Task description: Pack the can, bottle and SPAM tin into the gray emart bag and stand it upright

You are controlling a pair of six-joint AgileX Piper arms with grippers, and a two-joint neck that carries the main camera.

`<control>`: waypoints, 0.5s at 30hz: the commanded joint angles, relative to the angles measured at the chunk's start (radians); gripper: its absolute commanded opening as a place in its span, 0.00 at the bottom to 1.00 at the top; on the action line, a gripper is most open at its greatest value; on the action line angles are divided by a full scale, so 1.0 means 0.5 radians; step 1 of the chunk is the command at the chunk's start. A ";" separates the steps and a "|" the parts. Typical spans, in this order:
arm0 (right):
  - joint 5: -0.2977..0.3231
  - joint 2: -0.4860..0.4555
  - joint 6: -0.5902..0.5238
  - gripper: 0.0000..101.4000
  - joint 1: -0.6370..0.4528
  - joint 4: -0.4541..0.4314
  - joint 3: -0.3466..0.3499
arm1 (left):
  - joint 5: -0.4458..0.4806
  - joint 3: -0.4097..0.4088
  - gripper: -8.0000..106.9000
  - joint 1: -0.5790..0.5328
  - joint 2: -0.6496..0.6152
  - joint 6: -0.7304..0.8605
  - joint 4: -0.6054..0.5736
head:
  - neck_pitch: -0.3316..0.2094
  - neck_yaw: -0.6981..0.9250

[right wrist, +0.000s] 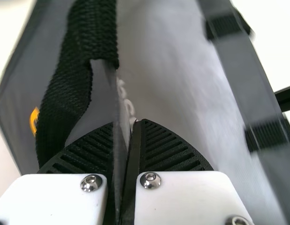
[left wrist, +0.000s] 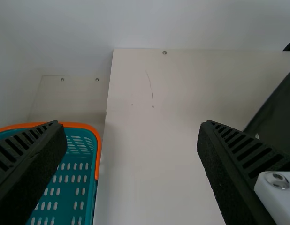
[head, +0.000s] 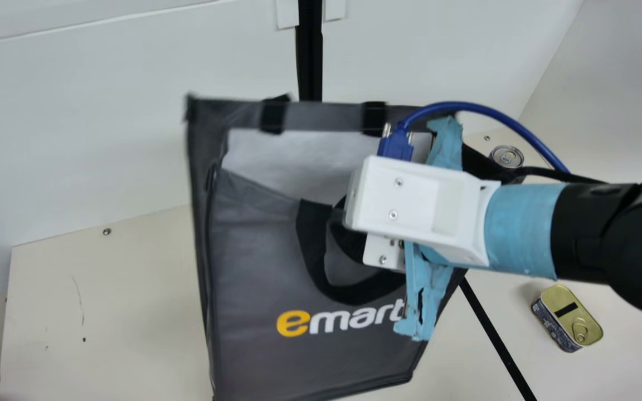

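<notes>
Gray emart bag (head: pixel 254 356), main view centre, has its rim (right wrist: pixel 118 154) clamped in the right gripper (right wrist: pixel 128 125), left gripper (left wrist: pixel 131 123) spread wide; slow, level placement should clear the upper-right can (head: pixel 506 157).

Lab, seemingly; cabled robot arm (head: pixel 583 234); white panels (head: pixel 103 122); screwed-down tabletop (head: pixel 131 312)
</notes>
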 commanded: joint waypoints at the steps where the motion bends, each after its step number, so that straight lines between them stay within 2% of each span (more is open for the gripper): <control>1: 0.001 -0.013 0.029 0.00 0.033 -0.014 0.031 | 0.000 0.000 0.85 0.000 0.000 0.000 0.000 | -0.045 -0.002; 14: 0.001 -0.119 0.206 0.00 0.260 -0.106 0.165 | 0.000 0.000 0.85 0.000 0.000 0.000 0.000 | -0.045 -0.002; 15: 0.001 -0.129 0.220 0.03 0.276 -0.114 0.173 | 0.000 0.000 0.85 0.000 0.000 0.000 0.000 | -0.045 -0.002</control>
